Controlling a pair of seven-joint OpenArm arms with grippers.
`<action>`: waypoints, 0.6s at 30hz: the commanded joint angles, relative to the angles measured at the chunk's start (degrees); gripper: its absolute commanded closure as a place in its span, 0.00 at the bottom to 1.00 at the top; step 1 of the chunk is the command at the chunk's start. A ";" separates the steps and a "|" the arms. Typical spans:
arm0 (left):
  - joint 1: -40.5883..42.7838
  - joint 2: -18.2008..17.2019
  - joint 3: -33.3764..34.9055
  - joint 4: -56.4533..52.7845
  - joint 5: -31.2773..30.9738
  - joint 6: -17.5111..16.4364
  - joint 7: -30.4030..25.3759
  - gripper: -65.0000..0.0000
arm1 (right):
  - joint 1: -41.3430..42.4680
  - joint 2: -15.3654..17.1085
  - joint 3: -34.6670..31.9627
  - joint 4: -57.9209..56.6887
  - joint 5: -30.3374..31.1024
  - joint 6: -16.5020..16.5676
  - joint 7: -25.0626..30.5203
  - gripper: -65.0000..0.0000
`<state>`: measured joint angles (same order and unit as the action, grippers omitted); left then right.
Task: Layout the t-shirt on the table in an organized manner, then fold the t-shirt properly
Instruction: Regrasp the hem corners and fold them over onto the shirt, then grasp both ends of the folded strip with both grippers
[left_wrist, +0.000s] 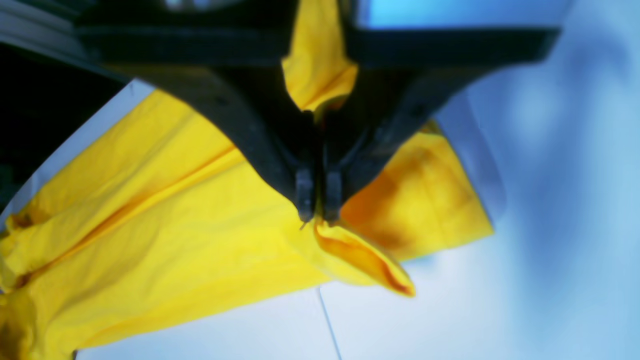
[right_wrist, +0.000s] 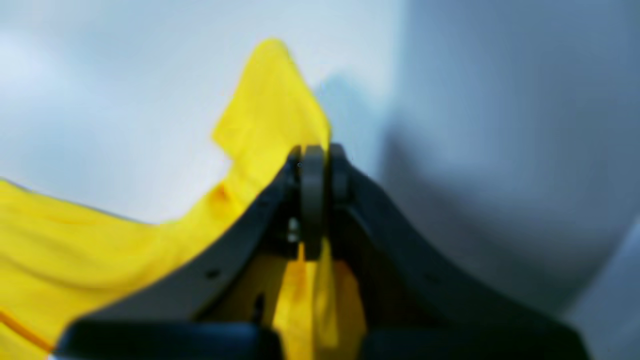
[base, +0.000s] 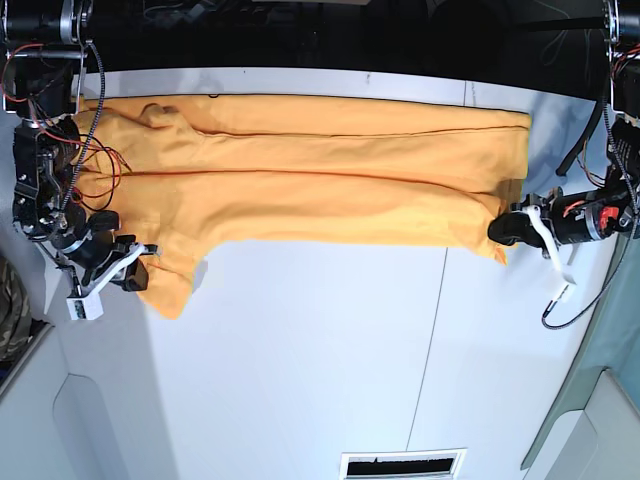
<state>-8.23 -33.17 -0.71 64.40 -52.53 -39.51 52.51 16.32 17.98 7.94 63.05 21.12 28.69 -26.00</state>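
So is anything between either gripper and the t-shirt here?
Nothing visible. The left gripper and the right gripper are each already shut on an edge of the t-shirt, which lies stretched across the table.

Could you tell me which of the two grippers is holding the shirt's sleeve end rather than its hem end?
The right gripper: it pinches the t-shirt where a sleeve flap hangs down. The left gripper grips the straight hem corner instead.

Right gripper pinching the yellow t-shirt

The right gripper (right_wrist: 314, 165) has its dark jaws pressed together on a fold of the t-shirt (right_wrist: 265, 125), whose peak stands up just past the fingertips. More yellow cloth spreads lower left over the blurred white table (right_wrist: 100, 90).
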 joint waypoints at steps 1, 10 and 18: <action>-1.11 -1.31 -0.37 0.85 -1.29 -0.49 -0.74 1.00 | -0.15 0.92 1.60 3.91 2.40 0.70 -0.44 1.00; -1.11 -4.02 -0.37 1.33 -6.05 -0.49 4.50 1.00 | -17.55 0.92 14.05 30.38 14.12 1.46 -7.52 1.00; -1.11 -4.04 -0.37 1.33 -9.14 -0.49 9.05 1.00 | -30.95 0.87 19.69 38.77 21.81 3.30 -8.79 1.00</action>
<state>-8.25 -35.90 -0.69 64.82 -60.36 -39.48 61.95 -15.00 18.04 27.16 100.68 41.78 31.57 -36.12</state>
